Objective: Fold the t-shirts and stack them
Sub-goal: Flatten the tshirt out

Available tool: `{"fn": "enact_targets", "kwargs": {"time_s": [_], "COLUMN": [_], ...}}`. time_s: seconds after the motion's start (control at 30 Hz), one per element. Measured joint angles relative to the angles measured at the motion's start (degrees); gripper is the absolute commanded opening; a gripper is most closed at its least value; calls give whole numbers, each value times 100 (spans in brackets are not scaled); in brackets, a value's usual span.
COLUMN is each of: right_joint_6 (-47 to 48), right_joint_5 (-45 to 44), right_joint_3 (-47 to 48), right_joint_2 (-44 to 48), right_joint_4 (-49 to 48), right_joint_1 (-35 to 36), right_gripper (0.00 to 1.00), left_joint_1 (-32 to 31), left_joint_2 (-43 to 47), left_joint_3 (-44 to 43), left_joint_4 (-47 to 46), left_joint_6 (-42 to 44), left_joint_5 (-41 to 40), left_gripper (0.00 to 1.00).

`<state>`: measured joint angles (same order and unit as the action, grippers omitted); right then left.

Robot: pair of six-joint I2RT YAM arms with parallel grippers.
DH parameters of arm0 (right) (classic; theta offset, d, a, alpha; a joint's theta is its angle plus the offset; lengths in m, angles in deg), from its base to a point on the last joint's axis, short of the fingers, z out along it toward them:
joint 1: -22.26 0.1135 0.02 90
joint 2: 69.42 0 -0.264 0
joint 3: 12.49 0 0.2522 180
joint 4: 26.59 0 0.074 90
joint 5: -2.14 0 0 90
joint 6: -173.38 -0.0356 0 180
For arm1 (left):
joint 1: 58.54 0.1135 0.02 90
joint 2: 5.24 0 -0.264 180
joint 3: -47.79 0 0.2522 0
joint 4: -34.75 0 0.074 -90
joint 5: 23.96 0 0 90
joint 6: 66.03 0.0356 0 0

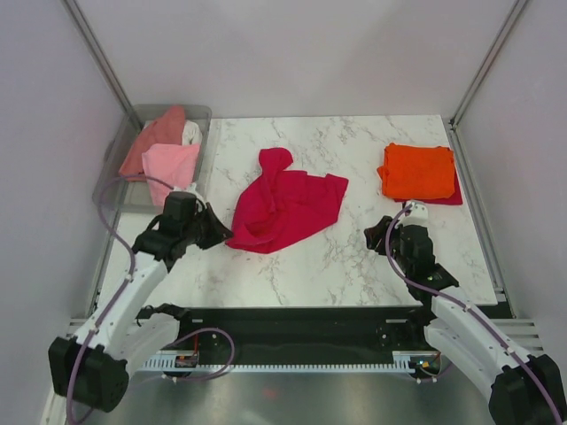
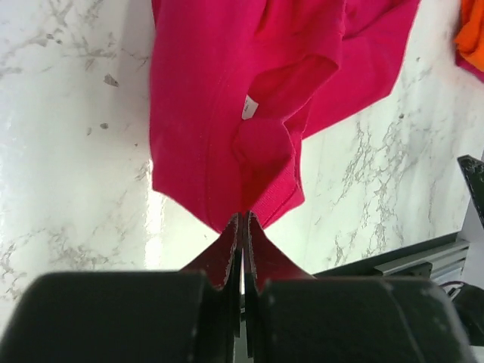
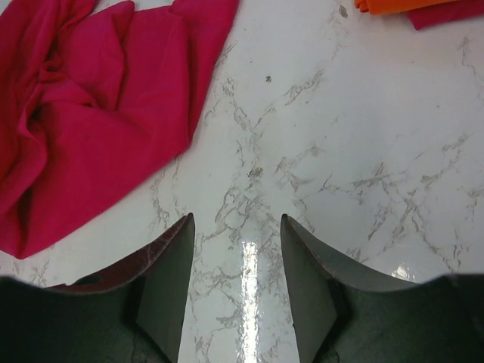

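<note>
A crimson t-shirt [image 1: 288, 208] lies crumpled in the middle of the marble table [image 1: 354, 257]; it also shows in the left wrist view [image 2: 227, 113] and the right wrist view [image 3: 91, 113]. My left gripper [image 1: 220, 232] [image 2: 243, 218] is shut at its near left corner, and the fabric edge runs to a point right at the closed tips. A folded orange t-shirt [image 1: 416, 170] [image 2: 473, 34] rests at the back right on a folded crimson one [image 1: 454, 197]. My right gripper [image 1: 376, 235] [image 3: 236, 219] hovers open over bare marble, to the right of the crumpled shirt.
A clear grey plastic bin [image 1: 111, 190] stands at the back left with a light pink t-shirt [image 1: 170, 164], a salmon one [image 1: 155, 133] and a white one [image 1: 190, 133] inside. Metal frame posts and pale walls border the table.
</note>
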<state>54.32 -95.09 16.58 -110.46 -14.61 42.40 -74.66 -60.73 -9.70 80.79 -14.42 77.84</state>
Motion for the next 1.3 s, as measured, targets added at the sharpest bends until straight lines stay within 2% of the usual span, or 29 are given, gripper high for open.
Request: {"fn": "enact_targets", "kwargs": {"time_s": [0.17, 0.27, 0.3, 0.33, 0.37, 0.4, 0.53, 0.63, 0.8, 0.93, 1.03, 1.17, 1.2, 1.23, 1.27, 1.3], "right_joint_6": [22, 22, 24, 22, 20, 20, 22, 31, 37, 107, 223, 313, 330, 348, 374, 415], "right_joint_5": [33, 50, 85, 101, 155, 229, 682, 922, 1117, 1016, 804, 426, 315, 197, 98, 13], "right_joint_3": [0, 142, 249, 354, 531, 684, 1609, 2448, 3777, 4793, 5482, 5871, 5910, 5939, 5960, 5976], "right_joint_2": [-258, -824, -1104, -1327, -1624, -1862, -3008, -3901, -5195, -6083, -6653, -7071, -7147, -7219, -7285, -7344], "right_joint_4": [-92, -87, -79, -57, -59, -66, -199, -208, -122, 188, 560, 874, 951, 1021, 1082, 1143], "right_joint_1": [0, 0, 0, 0, 0, 0, 4, 39, 114, 317, 529, 704, 717, 723, 723, 723], "right_gripper": [57, 57, 57, 57, 57, 56, 54, 53, 50, 50, 50, 53, 52, 45, 31, 24], "left_joint_1": [2, 4, 2, 4, 4, 4, 2, 2, -48, -562, -1043, -1502, -1567, -1600, -1626, -1628], "left_joint_2": [2168, 2964, 3259, 3521, 3703, 3880, 3956, 3482, 1823, 201, -527, -1086, -1207, -1296, -1443, -1556], "left_joint_3": [542, 603, 691, 813, 920, 1064, 1283, 1080, 330, -256, -420, -662, -732, -787, -861, -909], "left_joint_4": [98, 219, 326, 466, 605, 715, 970, 964, 494, -81, -343, -472, -507, -540, -573, -605], "left_joint_6": [-212, -483, -649, -824, -929, -1071, -1283, -1241, -883, -656, -487, -212, -144, -87, -11, 44], "left_joint_5": [-750, -1384, -1668, -1947, -2124, -2297, -2485, -2527, -2090, -1902, -1873, -1930, -1943, -1963, -2002, -2046], "left_gripper": [2, 4, 16, 42, 85, 97, 100, 100, 100, 99, 98, 97, 97, 97, 96, 96]}}
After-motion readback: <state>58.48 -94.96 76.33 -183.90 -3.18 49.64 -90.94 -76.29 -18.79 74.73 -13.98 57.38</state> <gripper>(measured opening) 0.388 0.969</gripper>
